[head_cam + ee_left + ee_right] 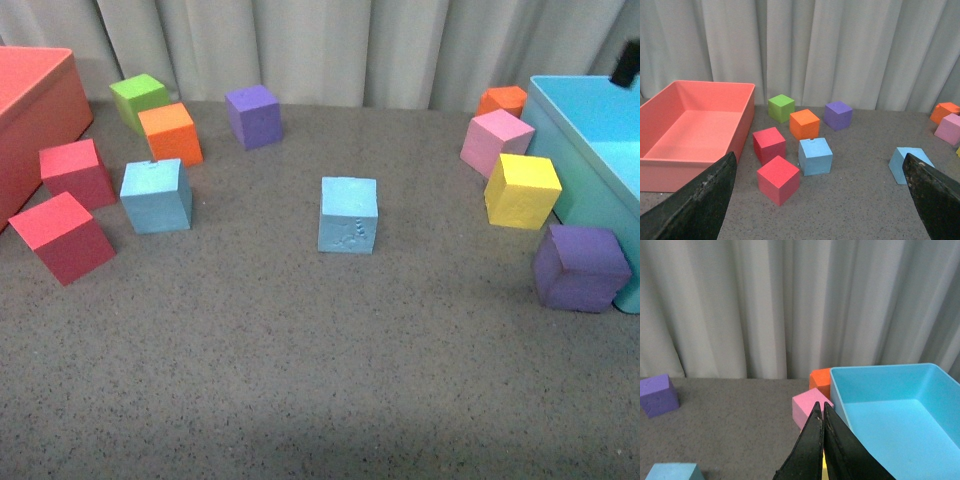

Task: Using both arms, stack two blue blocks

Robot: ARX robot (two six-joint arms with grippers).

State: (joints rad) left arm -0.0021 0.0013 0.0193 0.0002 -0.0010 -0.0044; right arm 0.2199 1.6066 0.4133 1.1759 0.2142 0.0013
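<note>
blue blocks: embossed one [348, 214] mid-table | other [156, 195] left, apparently plain, apart

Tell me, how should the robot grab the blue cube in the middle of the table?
Probably from straight above, pinching the middle blue block across its left and right faces. It sits flat, roughly square to the robot, with no cube nearby, so both sides are free.

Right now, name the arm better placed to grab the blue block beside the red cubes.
Left. The left gripper is open and faces that blue block; the right gripper is shut, over by the turquoise bin.
</note>
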